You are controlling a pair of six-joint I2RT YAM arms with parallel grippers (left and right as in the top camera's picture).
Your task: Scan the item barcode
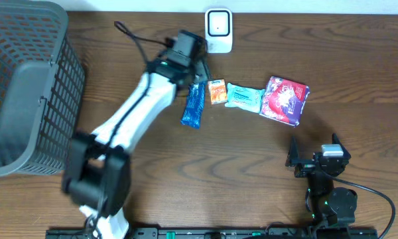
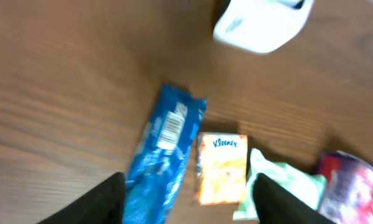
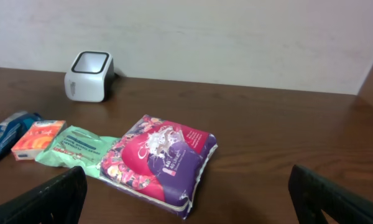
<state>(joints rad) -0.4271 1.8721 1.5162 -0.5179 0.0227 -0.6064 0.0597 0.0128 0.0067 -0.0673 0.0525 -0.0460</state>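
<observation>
Blurred wrist view crops the scanner [image 2: 261,22]. Near it, a blue packet [image 2: 165,149] beside a Kleenex pack [image 2: 221,168] lies beneath spread, empty left fingers [image 2: 102,202]; right fingers [image 3: 56,196] gape too.

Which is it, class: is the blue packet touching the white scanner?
Apart: left wrist view shows bare table between the blue packet and white scanner.

A mock shop checkout; barcode scanner [image 1: 219,30], grey basket [image 1: 67,79], packaged goods [image 1: 284,99] on a wooden table [image 1: 252,166].
</observation>
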